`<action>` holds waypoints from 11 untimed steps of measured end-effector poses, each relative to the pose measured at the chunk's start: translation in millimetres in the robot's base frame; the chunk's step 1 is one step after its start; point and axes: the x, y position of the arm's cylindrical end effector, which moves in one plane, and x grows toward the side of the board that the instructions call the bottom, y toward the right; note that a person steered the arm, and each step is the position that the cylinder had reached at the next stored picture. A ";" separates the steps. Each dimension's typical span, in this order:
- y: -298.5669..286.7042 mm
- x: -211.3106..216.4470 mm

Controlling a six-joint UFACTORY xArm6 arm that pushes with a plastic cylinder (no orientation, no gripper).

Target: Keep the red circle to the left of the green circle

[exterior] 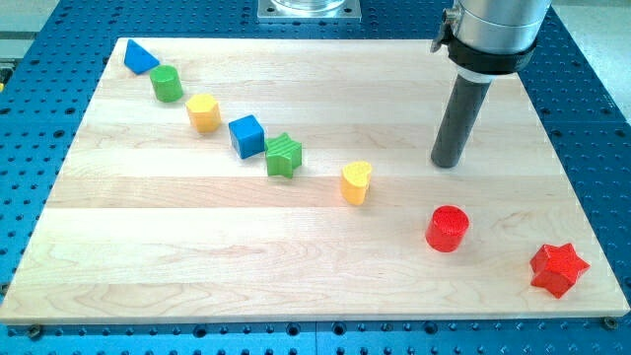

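The red circle [447, 228] sits on the wooden board at the view's lower right. The green circle [167, 84] sits far off at the view's upper left, so the red circle lies to its right. My tip [447, 164] rests on the board just above the red circle in the view, a short gap apart from it, and far to the right of the green circle.
A diagonal row runs from the upper left: blue triangle [139, 56], yellow hexagon-like block [203, 112], blue cube [246, 136], green star [283, 155], yellow heart [356, 181]. A red star [558, 268] sits near the board's lower right corner [616, 311].
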 end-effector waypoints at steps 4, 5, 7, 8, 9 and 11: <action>2.4 2.9; 2.4 3.3; 4.9 12.9; 36.1 34.3; 61.8 44.7; 19.8 104.1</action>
